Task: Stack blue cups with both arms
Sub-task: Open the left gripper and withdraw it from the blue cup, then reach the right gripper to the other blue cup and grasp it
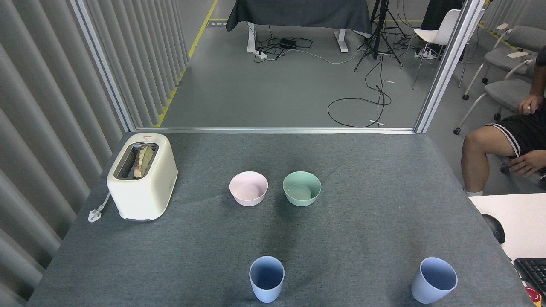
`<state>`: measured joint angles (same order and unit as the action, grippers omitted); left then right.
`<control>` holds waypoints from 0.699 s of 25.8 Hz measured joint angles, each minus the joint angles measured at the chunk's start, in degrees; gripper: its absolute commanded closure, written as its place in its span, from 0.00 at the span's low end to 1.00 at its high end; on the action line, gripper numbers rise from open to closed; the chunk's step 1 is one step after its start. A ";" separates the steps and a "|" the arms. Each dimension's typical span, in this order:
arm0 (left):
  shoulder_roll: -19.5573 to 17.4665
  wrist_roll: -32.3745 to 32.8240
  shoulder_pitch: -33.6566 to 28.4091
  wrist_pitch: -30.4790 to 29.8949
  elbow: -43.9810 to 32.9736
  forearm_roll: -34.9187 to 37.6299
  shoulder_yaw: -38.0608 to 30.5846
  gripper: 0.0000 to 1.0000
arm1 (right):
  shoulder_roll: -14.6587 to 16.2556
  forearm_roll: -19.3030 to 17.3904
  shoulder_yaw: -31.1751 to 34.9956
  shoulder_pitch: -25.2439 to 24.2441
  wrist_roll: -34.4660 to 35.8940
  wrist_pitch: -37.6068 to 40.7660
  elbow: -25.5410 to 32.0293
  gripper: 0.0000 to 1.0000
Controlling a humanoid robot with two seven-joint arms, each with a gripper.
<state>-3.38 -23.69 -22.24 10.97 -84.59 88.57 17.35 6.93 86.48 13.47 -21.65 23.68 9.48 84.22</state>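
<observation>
Two pale blue cups stand upright and apart near the table's front edge. One blue cup (266,278) is at the front centre, mouth up and empty. The other blue cup (433,279) is at the front right, leaning slightly outward in this view. Neither of my grippers shows in the head view; both arms are out of the frame.
A pink bowl (248,188) and a mint-green bowl (301,188) sit side by side mid-table. A cream toaster (142,175) with bread stands at the left. A seated person's leg (482,149) is beyond the right edge, by a white desk (512,217) with a keyboard.
</observation>
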 measured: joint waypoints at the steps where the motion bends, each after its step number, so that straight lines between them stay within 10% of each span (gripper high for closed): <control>1: -0.02 0.00 -0.03 0.14 0.04 -0.02 -0.01 0.00 | -0.05 0.06 0.01 0.75 -0.25 -0.25 -0.93 0.00; 18: -0.04 -0.05 -0.03 0.48 0.28 -0.07 -0.18 0.00 | 0.12 -0.79 3.61 11.10 -1.23 -0.44 -11.91 0.00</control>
<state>-3.43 -23.74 -22.27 11.45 -84.30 88.50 17.17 7.05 85.69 17.08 -10.56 22.45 9.04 72.31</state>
